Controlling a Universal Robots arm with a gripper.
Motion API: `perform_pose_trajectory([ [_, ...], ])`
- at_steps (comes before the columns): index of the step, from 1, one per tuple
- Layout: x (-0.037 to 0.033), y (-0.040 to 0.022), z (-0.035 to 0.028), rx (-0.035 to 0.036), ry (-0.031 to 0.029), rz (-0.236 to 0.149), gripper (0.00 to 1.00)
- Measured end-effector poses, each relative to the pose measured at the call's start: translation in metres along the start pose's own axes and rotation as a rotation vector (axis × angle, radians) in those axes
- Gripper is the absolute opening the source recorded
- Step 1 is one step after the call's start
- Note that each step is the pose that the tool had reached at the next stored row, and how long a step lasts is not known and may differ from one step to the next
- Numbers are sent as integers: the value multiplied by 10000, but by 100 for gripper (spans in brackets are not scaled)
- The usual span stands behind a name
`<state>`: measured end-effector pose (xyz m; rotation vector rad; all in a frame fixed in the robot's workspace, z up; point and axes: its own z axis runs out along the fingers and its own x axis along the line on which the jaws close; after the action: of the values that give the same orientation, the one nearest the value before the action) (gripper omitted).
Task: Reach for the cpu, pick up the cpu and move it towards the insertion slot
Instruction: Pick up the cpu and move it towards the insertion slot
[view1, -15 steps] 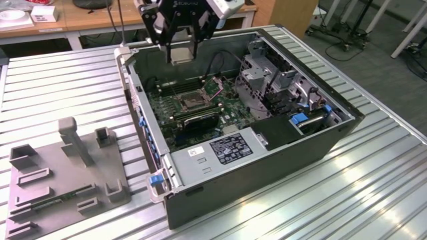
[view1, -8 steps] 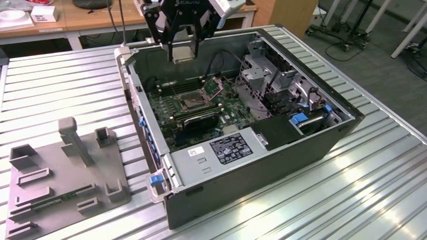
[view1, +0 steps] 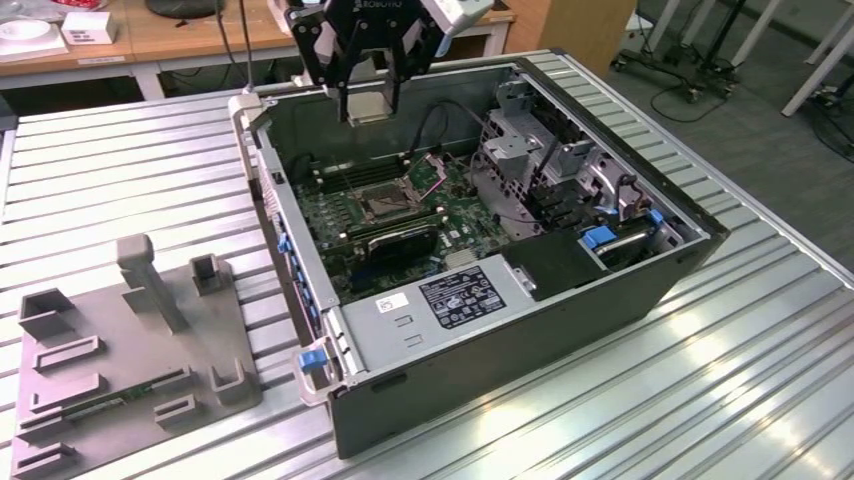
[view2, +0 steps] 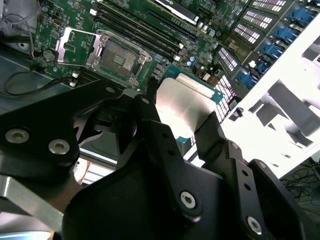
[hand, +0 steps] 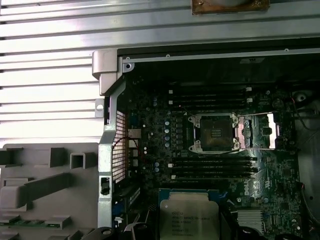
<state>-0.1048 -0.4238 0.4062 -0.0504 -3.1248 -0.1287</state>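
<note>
Right now I'm holding the claw (view2: 182, 117) pinching the cpu (view2: 186, 105) by its edges, hovering above the open computer case (view1: 641, 290), with the insertion slot (hand: 214, 132) lying open below. I'm worrying the thin chip could tilt or slip, landing crooked on the socket.

Open air lies above the insertion slot (view1: 379, 202); the memory slots (view1: 396, 237) flank it low, while the drive cage (view1: 534, 165) rises tall just beside

The end effector (view2: 182, 117) fingers hide the cpu (view2: 185, 102) edges; the first wrist view's edge crops it.
</note>
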Motion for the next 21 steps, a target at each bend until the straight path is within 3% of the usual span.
perform_pose_trajectory([
  [12, -1, 13, 2, 5, 0, 1, 54],
  [21, -82, 244, 63, 5, 0, -1, 54],
])
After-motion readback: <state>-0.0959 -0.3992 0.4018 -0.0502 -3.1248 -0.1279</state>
